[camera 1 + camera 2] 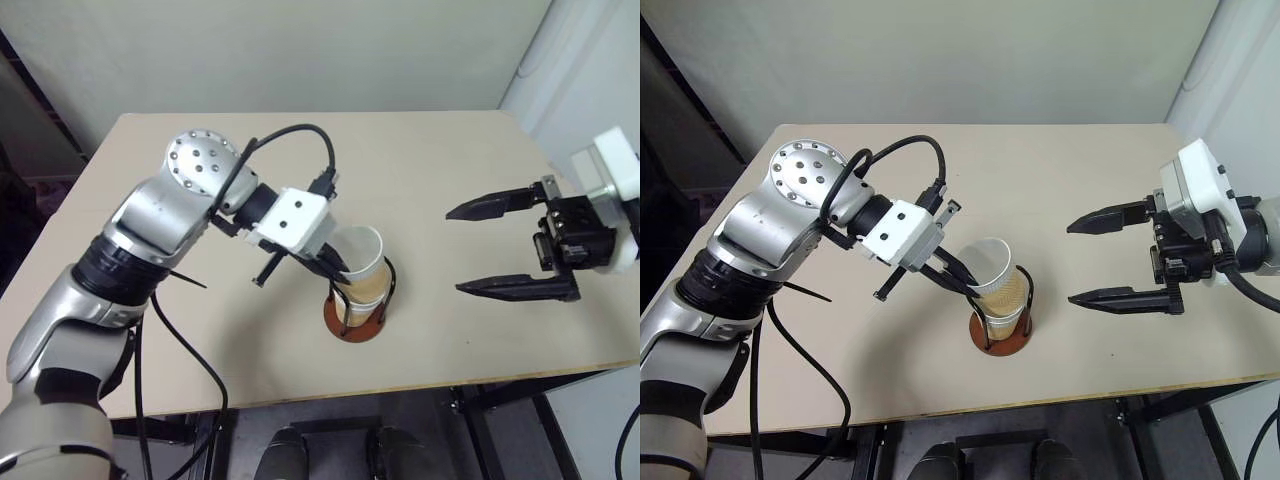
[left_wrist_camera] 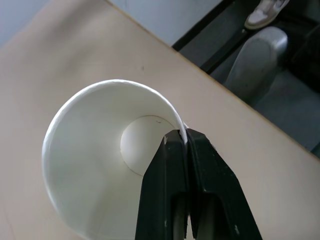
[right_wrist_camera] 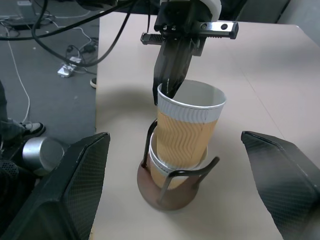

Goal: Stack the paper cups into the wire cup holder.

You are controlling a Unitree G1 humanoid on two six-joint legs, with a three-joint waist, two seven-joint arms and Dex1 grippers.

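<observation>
The wire cup holder (image 1: 358,324) stands on its reddish-brown base near the table's front middle, with a paper cup (image 3: 161,169) seated between its black arches. A second paper cup (image 1: 362,258), pale orange outside and white inside, sits tilted in the mouth of the seated one. My left gripper (image 1: 336,266) is shut on this upper cup's rim (image 2: 183,126), one finger inside and one outside. My right gripper (image 1: 455,250) hangs open to the right of the holder, well apart from it, its fingers (image 3: 82,180) spread wide and empty.
The beige table (image 1: 500,330) ends just in front of the holder and close beyond my right gripper. Black cables (image 1: 190,360) trail from my left arm over the front edge. A pale wall rises behind the table's far edge.
</observation>
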